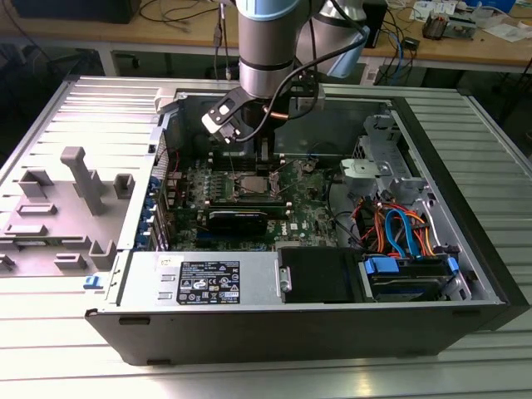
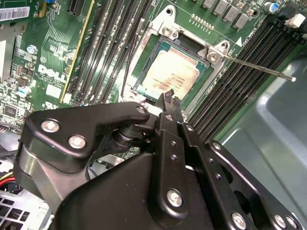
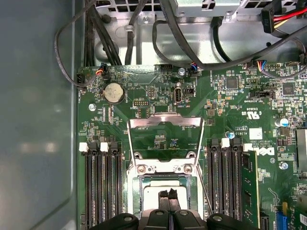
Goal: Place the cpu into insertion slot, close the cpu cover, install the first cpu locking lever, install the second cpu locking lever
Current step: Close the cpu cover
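The cpu [image 2: 175, 72], a flat square chip with a dull metal top, lies in the insertion slot [image 2: 165, 31], whose silver rim frames it on the green motherboard [image 2: 53, 67]. My gripper [image 2: 169, 98] hovers just over the chip's edge, shut, with nothing between its fingers. In the first wrist view the gripper [image 3: 168, 193] sits above the cpu [image 3: 153, 194], and the cpu cover [image 3: 165, 122] stands flipped open beyond the slot's hinge. A thin locking lever [image 2: 259, 68] sticks out unlatched. In the exterior view the gripper [image 1: 264, 158] hangs over the insertion slot [image 1: 252, 184].
Black memory slots [image 3: 100, 187] flank the socket on both sides. Cables [image 3: 100, 38] run along the case wall. In the exterior view a drive bay and its wires [image 1: 399, 233] fill the case's right side; a grey fixture [image 1: 75, 191] lies at the exterior view's left.
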